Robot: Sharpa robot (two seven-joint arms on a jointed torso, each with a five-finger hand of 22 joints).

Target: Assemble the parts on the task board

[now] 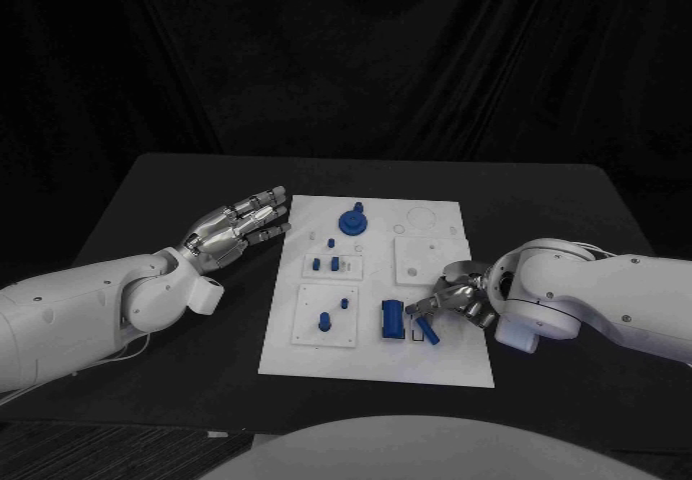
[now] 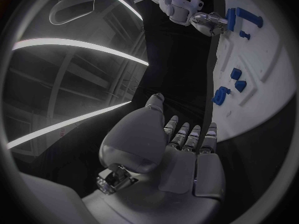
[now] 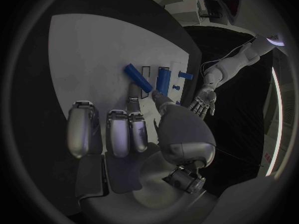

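Note:
The white task board (image 1: 433,360) lies mid-table and carries several blue parts. My right hand (image 1: 454,300) reaches over its right edge. A thumb and a finger pinch the far end of a short blue bar (image 1: 428,331), which lies slanted on the board by an outlined slot. In the right wrist view the bar (image 3: 138,77) sits just past the fingertips (image 3: 132,92), next to a blue block (image 3: 163,78). That block (image 1: 391,318) stands left of the bar. My left hand (image 1: 238,225) hovers open beside the board's left edge, holding nothing.
Further parts on the board: a round blue knob (image 1: 352,218) at the far end, two small pieces (image 1: 325,264), a peg (image 1: 325,322) and a tiny stud (image 1: 348,301). The black table (image 1: 173,190) surrounds the board. The left wrist view shows the board (image 2: 261,84) and my right hand (image 2: 209,21).

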